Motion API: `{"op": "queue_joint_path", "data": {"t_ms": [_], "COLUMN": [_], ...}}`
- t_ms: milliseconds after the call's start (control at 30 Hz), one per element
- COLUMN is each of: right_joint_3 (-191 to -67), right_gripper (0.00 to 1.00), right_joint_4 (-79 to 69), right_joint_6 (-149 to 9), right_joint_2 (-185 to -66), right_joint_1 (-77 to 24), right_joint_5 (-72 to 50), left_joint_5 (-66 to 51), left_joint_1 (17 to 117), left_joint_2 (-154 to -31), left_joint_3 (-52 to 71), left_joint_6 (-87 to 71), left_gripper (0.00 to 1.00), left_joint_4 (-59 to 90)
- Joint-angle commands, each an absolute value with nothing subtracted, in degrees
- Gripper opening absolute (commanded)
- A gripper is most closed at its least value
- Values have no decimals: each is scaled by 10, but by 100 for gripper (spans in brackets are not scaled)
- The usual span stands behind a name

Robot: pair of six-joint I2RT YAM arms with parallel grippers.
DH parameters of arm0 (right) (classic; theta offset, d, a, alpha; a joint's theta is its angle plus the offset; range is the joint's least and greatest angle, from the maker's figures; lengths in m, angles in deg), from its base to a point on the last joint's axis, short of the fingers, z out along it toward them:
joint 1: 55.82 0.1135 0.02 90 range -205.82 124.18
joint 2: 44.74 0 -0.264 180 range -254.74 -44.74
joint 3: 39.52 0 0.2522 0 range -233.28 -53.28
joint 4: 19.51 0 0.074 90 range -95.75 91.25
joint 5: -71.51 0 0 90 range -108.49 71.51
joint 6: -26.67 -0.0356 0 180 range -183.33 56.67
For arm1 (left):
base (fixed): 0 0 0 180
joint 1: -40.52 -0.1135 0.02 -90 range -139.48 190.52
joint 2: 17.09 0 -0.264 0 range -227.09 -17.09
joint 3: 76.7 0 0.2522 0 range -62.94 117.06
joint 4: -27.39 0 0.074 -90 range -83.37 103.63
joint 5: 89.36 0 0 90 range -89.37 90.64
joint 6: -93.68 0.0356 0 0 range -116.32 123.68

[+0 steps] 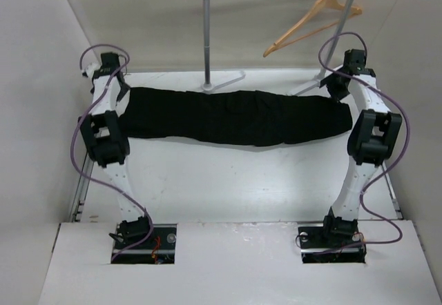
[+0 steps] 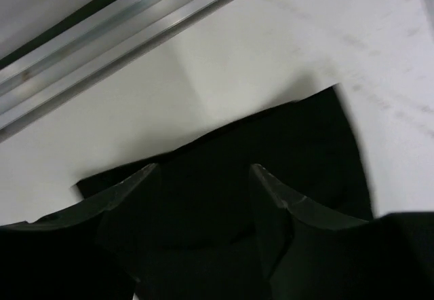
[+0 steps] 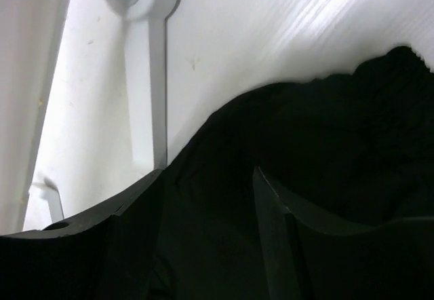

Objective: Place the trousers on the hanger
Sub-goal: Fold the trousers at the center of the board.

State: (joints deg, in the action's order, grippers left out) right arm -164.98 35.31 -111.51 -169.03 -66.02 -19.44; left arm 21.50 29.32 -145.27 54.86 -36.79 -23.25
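The black trousers (image 1: 235, 115) lie stretched out flat across the far half of the table, running left to right. My left gripper (image 1: 123, 87) is at their left end and my right gripper (image 1: 338, 90) at their right end. In the left wrist view the left gripper (image 2: 203, 167) has its jaws apart just over the trousers (image 2: 298, 144), gripping nothing. The right gripper (image 3: 209, 171) is likewise open over the trousers (image 3: 325, 130) at their rumpled edge. The tan wooden hanger (image 1: 312, 18) hangs tilted from the rail at the back right, apart from the cloth.
A grey metal rail stand (image 1: 207, 36) stands behind the trousers, its feet on the table near the cloth's far edge. One white foot of the stand (image 3: 157, 76) lies close to the right gripper. An aluminium track (image 2: 102, 35) runs along the table edge by the left gripper.
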Motion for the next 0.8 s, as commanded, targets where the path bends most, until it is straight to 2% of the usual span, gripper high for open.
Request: {"op": "queue_joint_path", "data": {"t_ms": [0, 67, 100, 167, 200, 233, 267, 333, 433, 500, 633, 767], "right_joint_3": [-1555, -1442, -1390, -1318, -1293, -1270, -1248, -1218, -1196, -1172, -1128, -1102], "right_gripper": [61, 56, 46, 19, 11, 9, 10, 18, 47, 58, 68, 70], "right_joint_4": [293, 230, 203, 176, 175, 168, 162, 155, 160, 157, 154, 153], "right_joint_6": [-1094, -1106, -1113, -1119, -1119, -1119, -1119, -1119, -1114, -1112, -1107, -1111], "right_joint_2": [-1545, -1472, -1437, -1384, -1363, -1345, -1326, -1297, -1277, -1259, -1224, -1209], "right_joint_1": [-627, -615, -607, -593, -587, -579, -570, -557, -537, -533, -530, -540], "right_joint_5": [-223, -217, -216, -208, -202, -197, -194, -186, -161, -148, -148, -152], "left_joint_5": [205, 179, 153, 93, 62, 34, 9, -26, -54, -62, -44, -30], "left_joint_1": [280, 280, 282, 282, 282, 277, 272, 263, 261, 261, 260, 255], "left_joint_2": [-1250, -1176, -1139, -1083, -1065, -1053, -1045, -1041, -1049, -1067, -1112, -1159], "left_joint_3": [379, 256, 193, 86, 43, 9, -17, -58, -84, -87, -85, -68], "left_joint_6": [-377, -399, -417, -456, -467, -475, -481, -494, -512, -516, -524, -532], "left_gripper": [53, 55, 56, 57, 58, 60, 62, 64, 77, 78, 77, 70], "left_joint_4": [-192, -157, -136, -90, -65, -41, -15, 38, 97, 117, 128, 139]}}
